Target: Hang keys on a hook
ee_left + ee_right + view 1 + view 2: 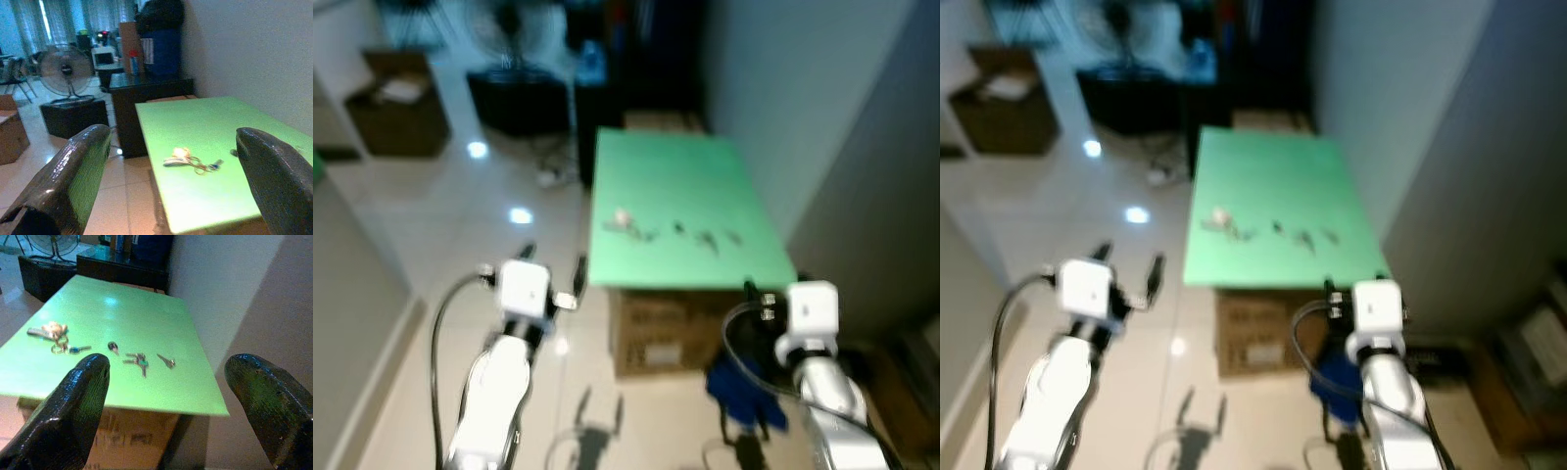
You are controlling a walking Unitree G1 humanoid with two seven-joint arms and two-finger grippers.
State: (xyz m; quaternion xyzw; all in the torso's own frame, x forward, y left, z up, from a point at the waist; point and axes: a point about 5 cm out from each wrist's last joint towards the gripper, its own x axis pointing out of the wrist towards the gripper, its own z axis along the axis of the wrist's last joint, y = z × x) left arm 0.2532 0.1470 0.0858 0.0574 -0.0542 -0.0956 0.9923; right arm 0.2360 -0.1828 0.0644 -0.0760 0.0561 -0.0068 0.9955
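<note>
The right end effector (164, 406) is released, its two black fingers (73, 411) spread wide and empty, held in the air short of the near edge of the green surface (127, 318). Straight ahead of it, between the fingers as its wrist camera looks, lie the keys: a small dark key (113, 347), then a bunch with a green tag (138, 361), then a single loose key (167, 362) nearest the wall. Further toward the other end effector's side lies a bigger bunch with a pale fob (53, 333) and rings. All of them rest flat on the surface, apart from one another and untouched.

The left end effector (171, 181) is likewise released, fingers (73, 181) wide apart with nothing between them, out over the floor (440, 225) beside the surface's near corner. From it the fob bunch (188, 159) lies ahead on the green top.

Under the surface sits a cardboard box (661, 328), and below the right arm there is something blue (744, 387) on the floor. Beyond the far end of the surface stands a dark cabinet (146, 93) with a blue drum (161, 49) on it, and a standing fan (66, 68) off to the left end effector's side. A grey wall (220, 293) runs along the side of the right end effector
</note>
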